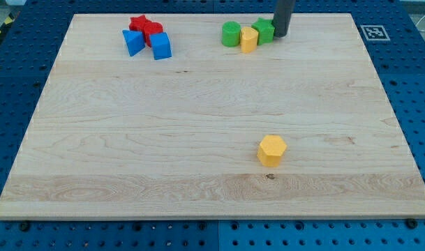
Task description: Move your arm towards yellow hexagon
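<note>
Tool end: there is no pincer on this arm, so apart or together does not apply; a plain dark rod stands in for it.
My tip (280, 34): near the worktop's top edge, right of its middle, touching or just beside the right flank of a green block (263, 31) of unclear shape.
Neighbours at the tip: a small yellow block (248, 40) and a green cylinder (231, 33) sit in a tight row with that green block.
Yellow hexagon (271, 150): alone in the lower half of the wooden board (128, 139), right of centre, well apart from my tip and nearer the bottom edge.
Its pointing: a squat six-sided prism lying flat, a flat face turned to the bottom edge; I judge no true long axis.
Far group: two blue blocks (146, 44) and red blocks (146, 28) by the top-left corner, off any likely path.
Risk, green cluster: setting off with any leftward drift would likely drag the green block and scatter its row.
Risk, wrong yellow: the small yellow block is far closer and could be mistaken for the target.
Risk, overshoot: arriving too fast would probably knock the hexagon toward the bottom edge.
</note>
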Tool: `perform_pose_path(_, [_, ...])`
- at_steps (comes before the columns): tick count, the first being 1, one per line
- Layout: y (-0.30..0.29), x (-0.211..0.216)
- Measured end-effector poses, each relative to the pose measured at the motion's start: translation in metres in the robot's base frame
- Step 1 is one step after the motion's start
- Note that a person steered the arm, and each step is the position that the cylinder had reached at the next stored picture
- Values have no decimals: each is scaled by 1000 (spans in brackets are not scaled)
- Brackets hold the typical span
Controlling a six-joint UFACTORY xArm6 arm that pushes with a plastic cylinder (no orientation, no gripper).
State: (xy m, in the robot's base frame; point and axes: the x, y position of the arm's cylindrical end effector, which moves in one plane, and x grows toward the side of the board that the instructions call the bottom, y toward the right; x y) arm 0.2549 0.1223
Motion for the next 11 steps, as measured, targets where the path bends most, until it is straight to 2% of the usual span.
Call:
perform_pose_path(1, [-10,-7])
perform_pose_path(2, [16,5])
perform_pose_path(4, [65,53])
perform_pose_path(6, [76,126])
perform_pose_path(7, [69,172])
perform_pose_path(11, [-36,239])
